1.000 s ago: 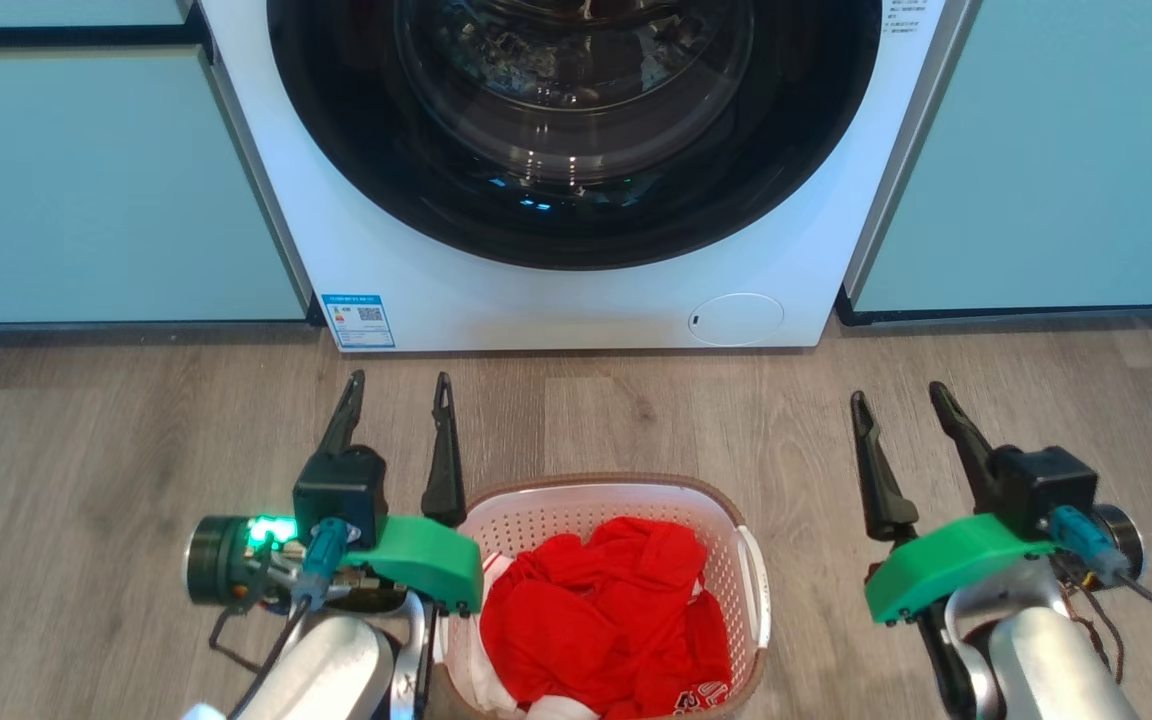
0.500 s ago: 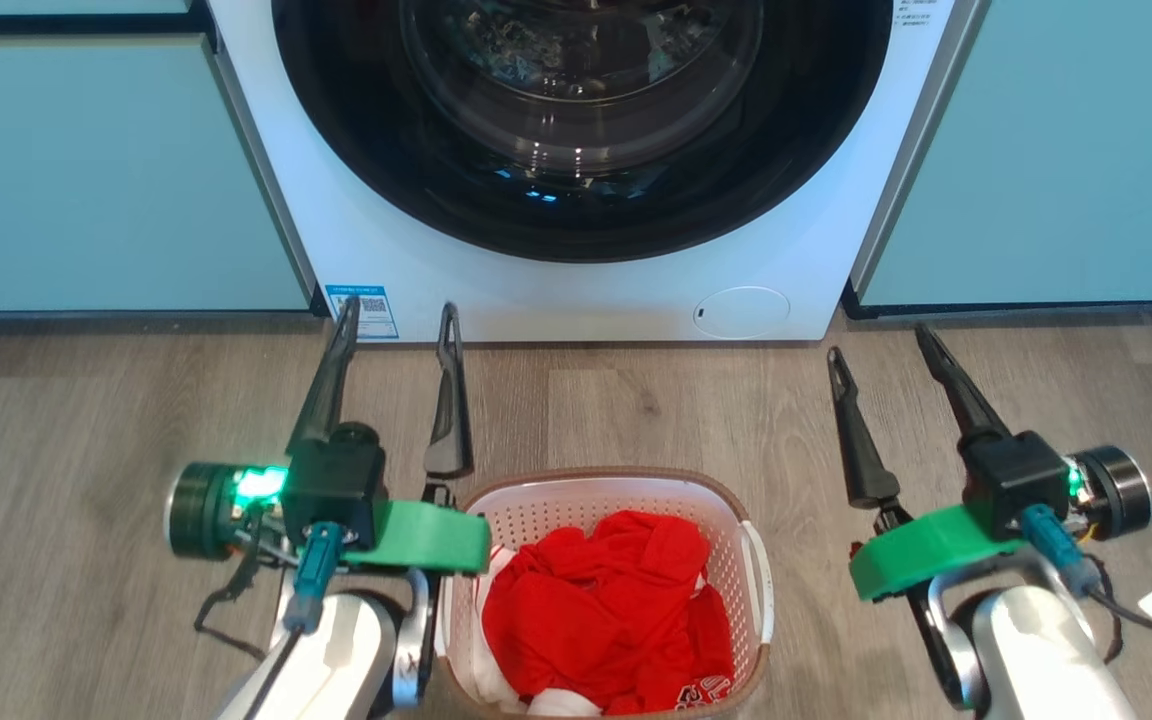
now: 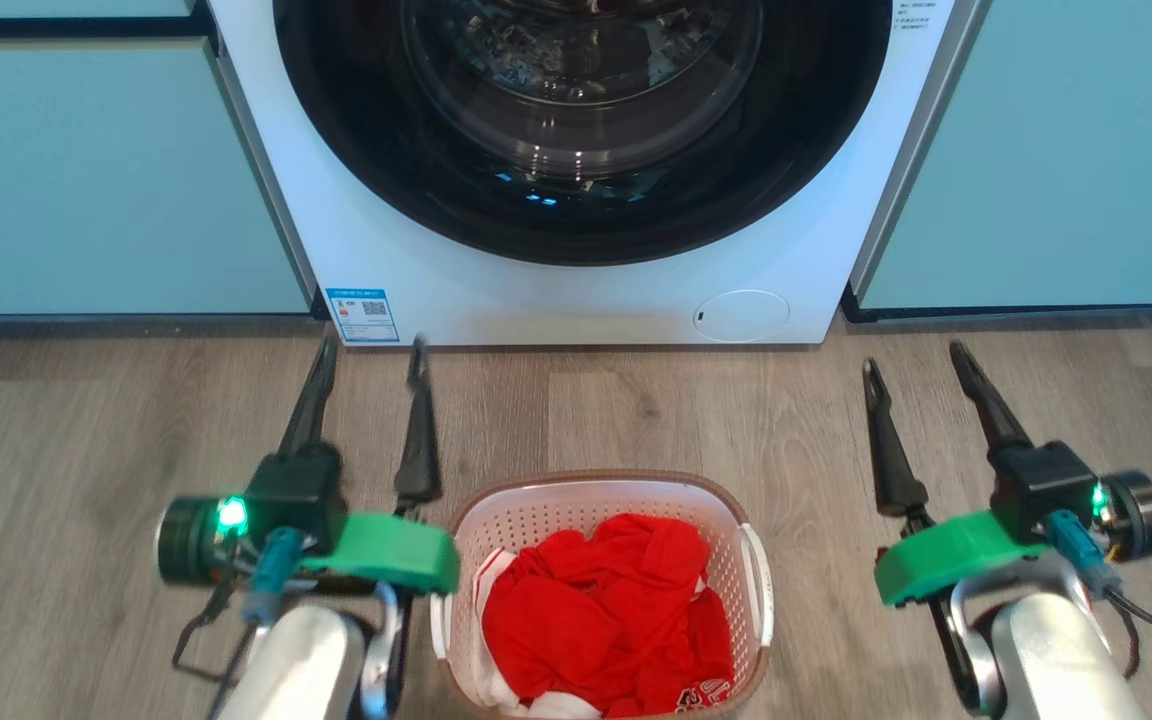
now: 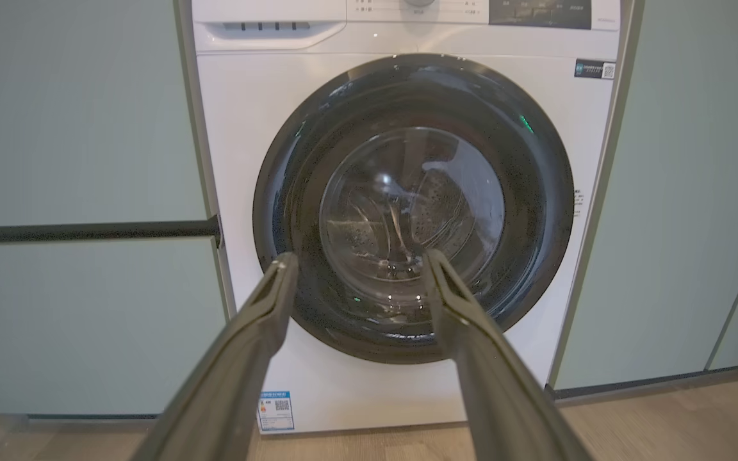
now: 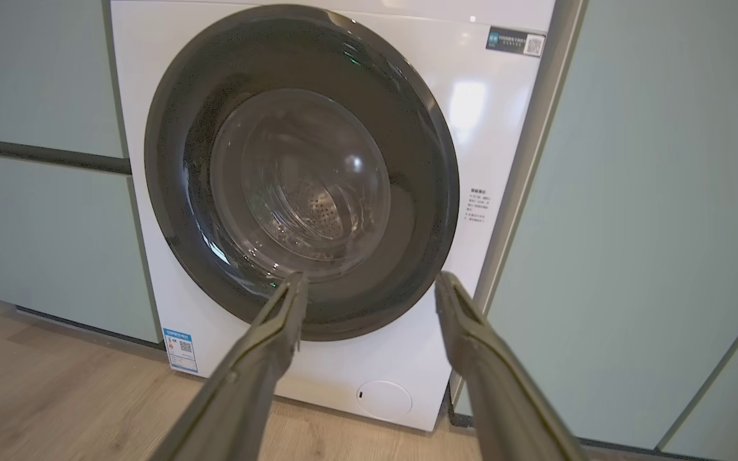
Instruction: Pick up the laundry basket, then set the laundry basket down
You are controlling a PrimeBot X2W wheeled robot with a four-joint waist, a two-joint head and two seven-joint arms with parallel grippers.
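The laundry basket (image 3: 586, 496) is white perforated plastic with a brown rim and stands on the wooden floor at the bottom middle of the head view, holding red clothes (image 3: 601, 615). My left gripper (image 3: 373, 352) hovers open just left of the basket, fingers pointing at the washing machine. My right gripper (image 3: 916, 356) is open too, well to the right of the basket. Both are empty and apart from the basket. In the left wrist view the left gripper (image 4: 357, 259) spreads before the machine's door; the right gripper (image 5: 369, 280) does the same in the right wrist view.
A white front-loading washing machine (image 3: 576, 290) with a dark round door (image 4: 410, 205) stands straight ahead, door shut. Pale teal cabinets (image 3: 106, 180) flank it on both sides. Bare wooden floor (image 3: 636, 400) lies between the machine and the basket.
Both arms rose and reached forward half a second ago, then drew back a little and spread outward from the basket. The basket has stayed put. Both grippers stayed open.
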